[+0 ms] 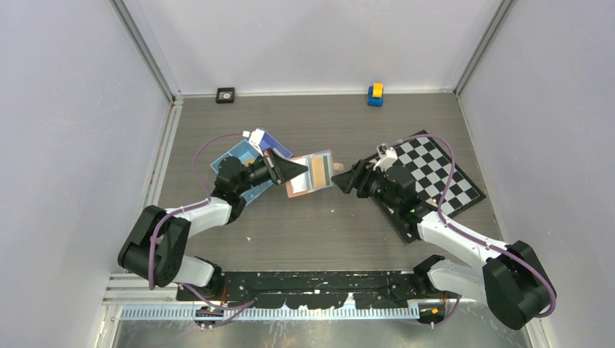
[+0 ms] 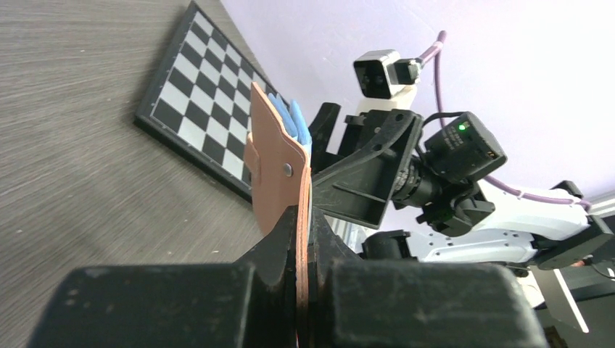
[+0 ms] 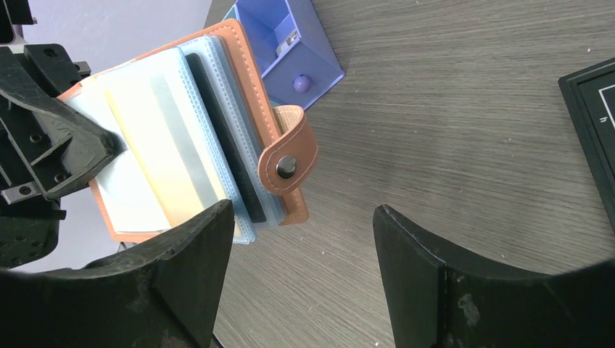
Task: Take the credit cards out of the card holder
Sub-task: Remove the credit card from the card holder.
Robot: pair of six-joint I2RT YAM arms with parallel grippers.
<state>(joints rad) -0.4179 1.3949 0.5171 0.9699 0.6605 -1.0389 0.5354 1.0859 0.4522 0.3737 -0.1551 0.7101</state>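
The tan card holder hangs open above the table, and my left gripper is shut on its left cover. In the left wrist view the leather stands edge-on, pinched in that gripper. The right wrist view shows clear blue sleeves with the credit cards in them: a dark one and a pale yellowish one. The snap strap hangs off the holder's edge. My right gripper is open just right of the holder, its jaws wide apart with nothing between them.
A blue compartment tray lies behind the left gripper, with a small round knob on its outside. The checkered board lies under the right arm. A blue and yellow block and a small black square sit at the back wall.
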